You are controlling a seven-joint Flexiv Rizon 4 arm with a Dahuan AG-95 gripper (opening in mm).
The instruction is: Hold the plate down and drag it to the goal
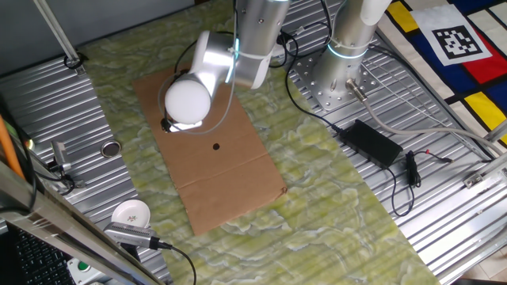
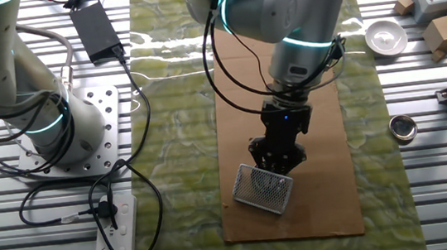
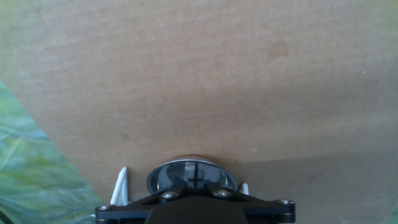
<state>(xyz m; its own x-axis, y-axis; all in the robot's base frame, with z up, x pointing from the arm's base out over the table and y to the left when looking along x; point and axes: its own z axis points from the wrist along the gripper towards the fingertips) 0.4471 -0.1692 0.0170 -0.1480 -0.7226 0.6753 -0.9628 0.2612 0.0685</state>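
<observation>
The plate (image 3: 191,174) is a small shiny round silver dish held at my gripper's tip over the brown cardboard sheet (image 3: 205,81). It shows in the hand view, at the bottom centre, partly under the tool. My gripper (image 3: 194,185) leans over it, jaws together, the tip on the plate. In the other fixed view the gripper (image 2: 280,166) points down at the cardboard (image 2: 332,205), and the plate shows through the wire mesh at its tip. In one fixed view the arm's white joint cap (image 1: 188,100) covers both gripper and plate. A small dark dot (image 1: 216,146) marks the cardboard (image 1: 238,182) nearby.
A wire mesh piece (image 2: 265,189) is held over the cardboard at the gripper tip. A darker flat metal disc (image 2: 403,128) and a white round cup (image 2: 386,37) sit on the ribbed metal table, off the green mat (image 2: 176,147). Cables and a power brick (image 1: 372,142) lie by the arm's base.
</observation>
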